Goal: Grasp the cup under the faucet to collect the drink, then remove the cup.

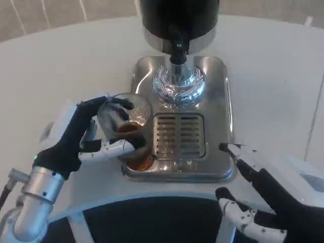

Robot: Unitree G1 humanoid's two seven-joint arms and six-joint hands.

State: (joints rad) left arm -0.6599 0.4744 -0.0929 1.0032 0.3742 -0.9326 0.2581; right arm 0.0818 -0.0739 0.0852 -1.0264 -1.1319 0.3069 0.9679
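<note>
got my left hand [83,136] wrapped round the cup [126,126], drink's in, so i'm pulling it clear of the faucet [178,48] next, level.

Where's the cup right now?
In the head view the cup is held by the left hand at the left edge of the drip tray, left of the grate, not under the faucet.

Clear cup [126,121] in my black-and-white left hand [83,136] shows amber-brown drink [129,127], just left of the shiny silver drip tray [223,101] with its slotted grille [178,135]; black dispenser [179,20] behind the tray, white table [61,66] around it.
</note>
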